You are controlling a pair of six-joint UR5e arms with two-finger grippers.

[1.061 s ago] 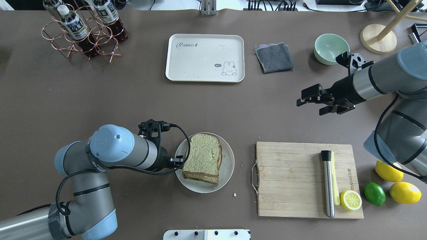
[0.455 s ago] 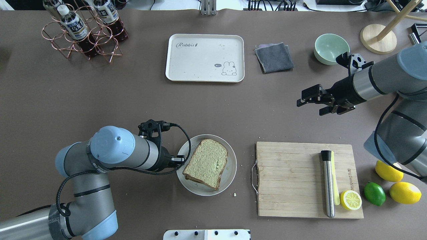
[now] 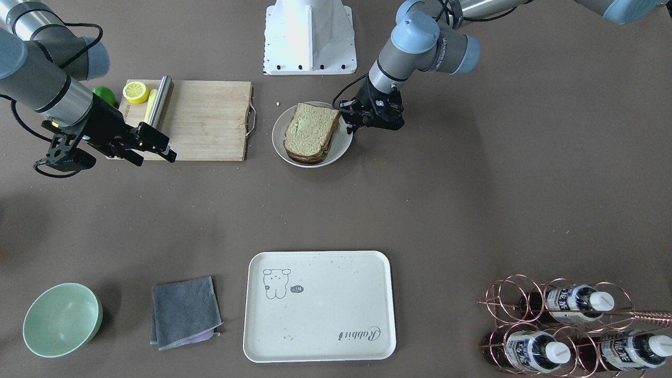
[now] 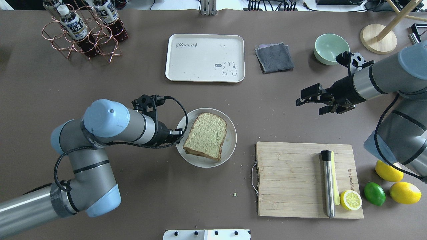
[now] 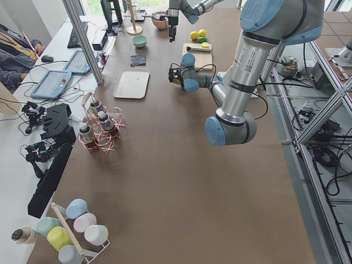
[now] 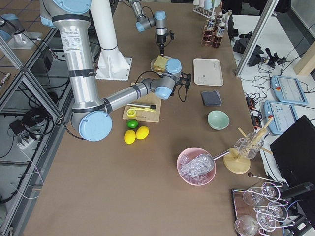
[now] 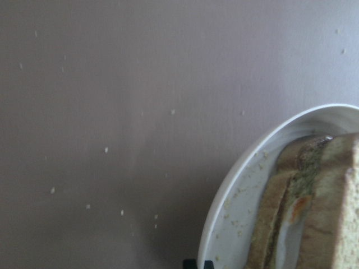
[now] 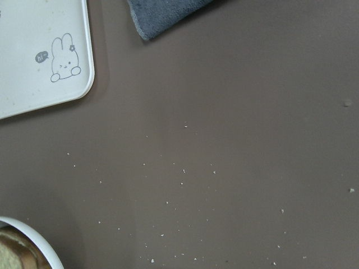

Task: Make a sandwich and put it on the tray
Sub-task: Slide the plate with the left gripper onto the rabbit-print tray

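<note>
The sandwich (image 4: 206, 135), two greenish-tan slices with brown crust, lies on a round white plate (image 4: 230, 146) left of the table's middle. The left wrist view shows the sandwich (image 7: 314, 207) edge-on, with egg white and a bit of orange between the slices. My left gripper (image 4: 178, 135) is shut on the plate's left rim; it also shows in the front view (image 3: 349, 123). The cream tray (image 4: 203, 56) lies empty at the far centre, and its corner shows in the right wrist view (image 8: 33, 56). My right gripper (image 4: 308, 100) hovers open and empty at the right.
A wooden cutting board (image 4: 293, 176) with a steel rod (image 4: 328, 183) and half a lemon (image 4: 350, 200) lies right of the plate. A grey cloth (image 4: 274, 57) and green bowl (image 4: 330, 48) sit right of the tray. A bottle rack (image 4: 83, 30) stands far left.
My left gripper has moved away from the robot toward the tray, taking the plate and sandwich with it. The sandwich turned slightly on the plate. The right arm has barely moved.
</note>
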